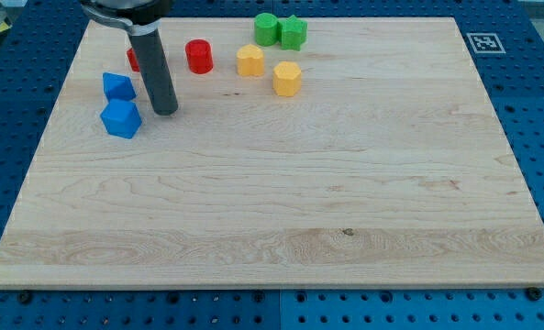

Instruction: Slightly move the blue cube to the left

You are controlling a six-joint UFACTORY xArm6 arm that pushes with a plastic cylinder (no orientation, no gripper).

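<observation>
A blue cube (121, 119) lies near the board's left edge, in the upper part of the view. A second blue block (118, 86), flatter and angular, lies just above it. My tip (165, 111) rests on the board just to the right of the blue cube, a small gap apart from it. The dark rod rises from the tip toward the view's top and hides part of a red block (134, 59) behind it.
A red cylinder (199, 56) stands right of the rod. Two yellow blocks (249, 60) (287, 79) lie further right. Two green blocks (267, 28) (293, 32) touch at the top edge. The blue table carries a marker tag (483, 42) just off the wooden board's top right corner.
</observation>
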